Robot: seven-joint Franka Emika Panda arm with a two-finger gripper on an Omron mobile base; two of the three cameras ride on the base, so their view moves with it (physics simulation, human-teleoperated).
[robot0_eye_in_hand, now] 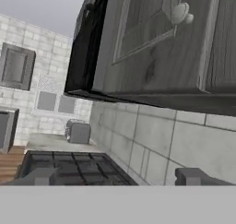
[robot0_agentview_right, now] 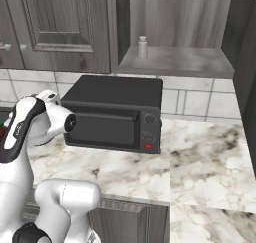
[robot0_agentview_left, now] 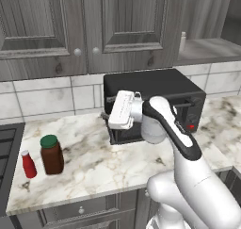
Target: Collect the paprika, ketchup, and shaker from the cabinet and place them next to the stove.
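The paprika [robot0_agentview_left: 52, 155], a brown jar with a green lid, stands on the marble counter by the stove [robot0_agentview_left: 6, 150]. The red ketchup [robot0_agentview_left: 28, 164] stands just left of it, nearer the stove. The small whitish shaker [robot0_agentview_left: 182, 42] [robot0_agentview_right: 142, 47] stands on the shelf of the open cabinet [robot0_agentview_right: 175, 63], up at the right. My gripper [robot0_agentview_left: 107, 108] hovers in front of the toaster oven, above the counter and right of the jar, pointing left. In the hand view my gripper [robot0_eye_in_hand: 117, 177] is open, nothing between its fingertips [robot0_eye_in_hand: 42, 176], with the stove's grates [robot0_eye_in_hand: 69, 169] beyond.
A black toaster oven [robot0_agentview_left: 155, 94] [robot0_agentview_right: 115, 112] sits on the counter below the open shelf, right behind my hand. Closed panelled doors with round knobs [robot0_agentview_left: 77, 51] [robot0_eye_in_hand: 182, 13] hang above the counter. Bare marble [robot0_agentview_right: 210, 152] stretches to the oven's right.
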